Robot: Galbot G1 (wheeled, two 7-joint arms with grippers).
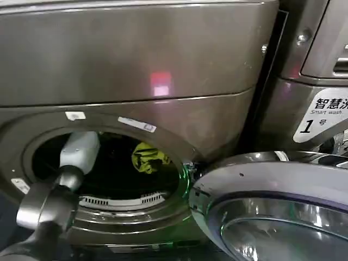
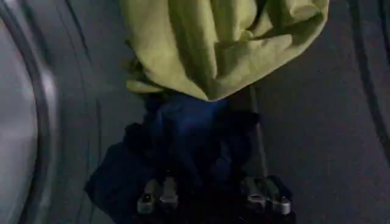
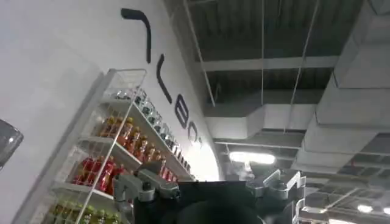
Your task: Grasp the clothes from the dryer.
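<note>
Swung open nearest the camera, one silver-rimmed door (image 1: 272,212) hangs beside one dryer (image 1: 163,70). Inside its drum, one left gripper (image 2: 213,196) has its fingers (image 2: 157,195) near two clothes (image 2: 207,79), yellow-green over dark blue. Right gripper (image 3: 213,192) faces shelved bottles (image 3: 122,152), jaws apart.

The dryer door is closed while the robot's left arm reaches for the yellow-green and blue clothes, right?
Not quite: the dryer door is swung open, as the head view shows. The left arm does reach through the porthole towards the clothes.
</note>
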